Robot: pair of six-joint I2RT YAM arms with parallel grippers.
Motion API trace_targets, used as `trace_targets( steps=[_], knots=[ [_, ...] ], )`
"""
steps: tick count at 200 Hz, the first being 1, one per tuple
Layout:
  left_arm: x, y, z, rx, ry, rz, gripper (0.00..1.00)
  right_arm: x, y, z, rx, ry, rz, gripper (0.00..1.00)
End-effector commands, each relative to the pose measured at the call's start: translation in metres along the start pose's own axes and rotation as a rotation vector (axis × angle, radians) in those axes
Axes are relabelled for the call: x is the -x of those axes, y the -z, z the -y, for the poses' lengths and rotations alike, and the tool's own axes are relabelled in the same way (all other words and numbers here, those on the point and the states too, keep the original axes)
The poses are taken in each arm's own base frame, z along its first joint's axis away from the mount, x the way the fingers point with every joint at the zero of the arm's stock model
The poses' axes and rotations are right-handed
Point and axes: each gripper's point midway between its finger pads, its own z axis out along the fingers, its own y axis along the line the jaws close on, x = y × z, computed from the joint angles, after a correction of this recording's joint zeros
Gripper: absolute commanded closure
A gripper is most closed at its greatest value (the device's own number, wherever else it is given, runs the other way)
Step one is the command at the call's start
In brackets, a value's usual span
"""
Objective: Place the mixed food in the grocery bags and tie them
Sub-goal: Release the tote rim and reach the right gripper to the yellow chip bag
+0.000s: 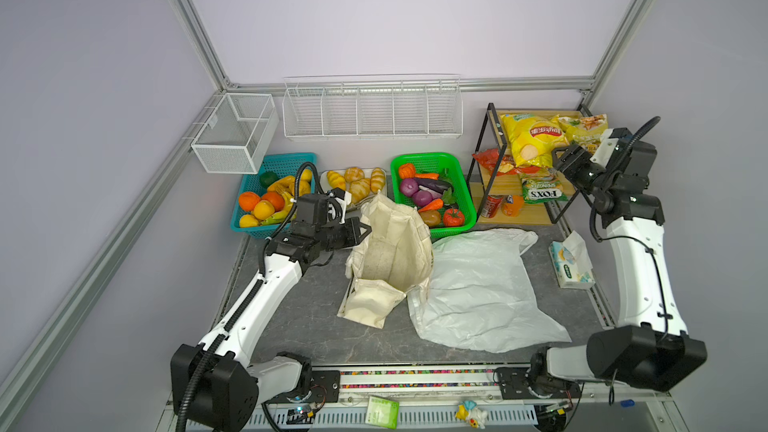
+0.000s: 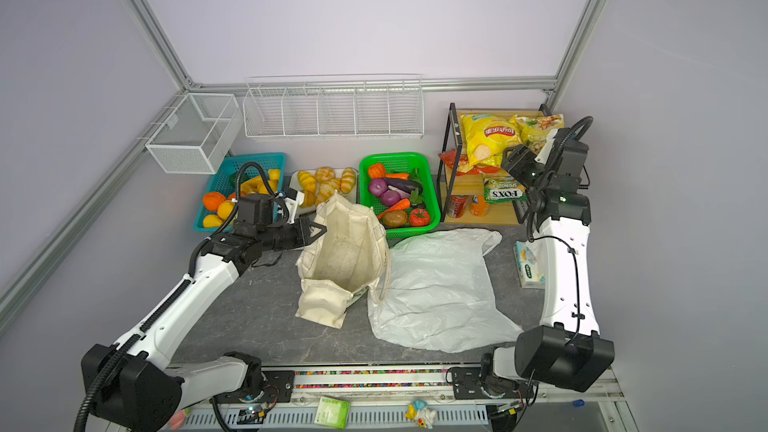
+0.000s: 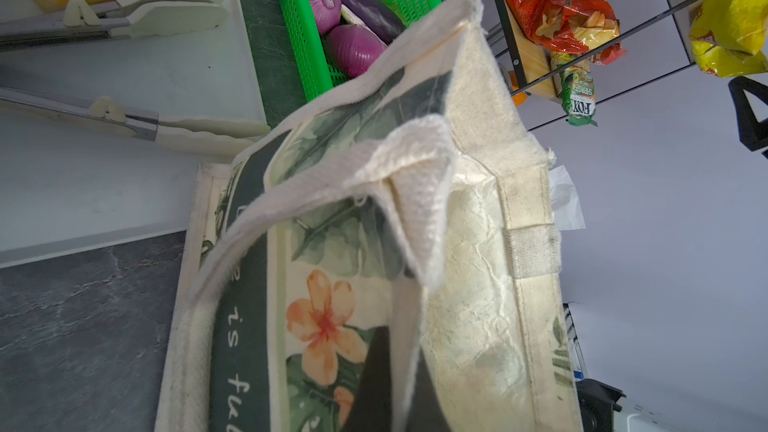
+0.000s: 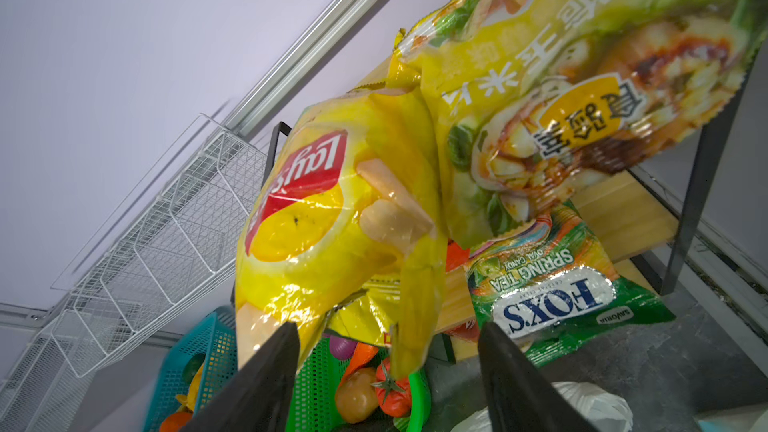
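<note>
Both top views: the left gripper (image 1: 367, 229) is clamped on the rim of the canvas tote (image 1: 395, 255), which stands open just beside the flat plastic bag (image 2: 436, 292). Left wrist view: a dark finger pinches that rim. Right wrist view: the right gripper (image 4: 388, 326) has its jaws apart, straddling the lower edge of the Lay's packet (image 4: 332, 218) on the rack (image 4: 702, 209); contact is unclear.

The tote (image 3: 324, 326) is printed in cream with dark green leaves and orange flowers. The chips packet (image 4: 332, 218) is coloured yellow with a red logo. The plastic bag (image 1: 478, 284) is seen as plain white, the vegetable basket (image 1: 424, 155) as bright green, the table (image 1: 307, 326) as veined grey.
</note>
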Motion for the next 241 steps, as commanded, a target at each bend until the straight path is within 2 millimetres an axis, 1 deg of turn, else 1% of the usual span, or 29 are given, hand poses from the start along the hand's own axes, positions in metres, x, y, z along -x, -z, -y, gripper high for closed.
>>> trace_targets(
  steps=[1,38,54,68,84,124,160,189,226,241],
  knots=[
    [0.011,0.008,0.009,-0.030,-0.047,0.056,1.00,0.020,-0.001,-0.014,0.050,-0.001,0.066,0.45],
    [0.010,0.008,0.009,-0.034,-0.047,0.057,1.00,0.019,0.000,-0.016,0.059,0.015,0.072,0.69],
    [0.010,0.008,0.009,-0.035,-0.046,0.055,1.00,0.022,0.003,-0.018,0.066,0.019,0.087,0.76],
    [0.010,0.008,0.009,-0.037,-0.046,0.055,1.00,0.025,0.008,-0.024,0.088,0.017,0.105,0.80],
    [0.010,0.008,0.010,-0.038,-0.045,0.056,1.00,0.030,0.014,-0.034,0.135,0.006,0.131,0.83],
    [0.010,0.008,0.010,-0.038,-0.045,0.060,1.00,0.043,0.029,-0.068,0.262,0.009,0.168,0.89],
    [0.010,0.009,0.010,-0.041,-0.046,0.063,1.00,0.056,0.045,-0.088,0.312,0.022,0.207,0.94],
    [0.011,0.009,0.010,-0.040,-0.050,0.068,1.00,0.066,0.064,-0.108,0.378,0.046,0.248,0.94],
    [0.011,0.010,0.011,-0.043,-0.055,0.076,1.00,0.078,0.084,-0.142,0.509,0.087,0.267,0.94],
    [0.012,0.011,0.011,-0.046,-0.058,0.081,1.00,0.080,0.095,-0.157,0.559,0.104,0.260,0.94]
  ],
)
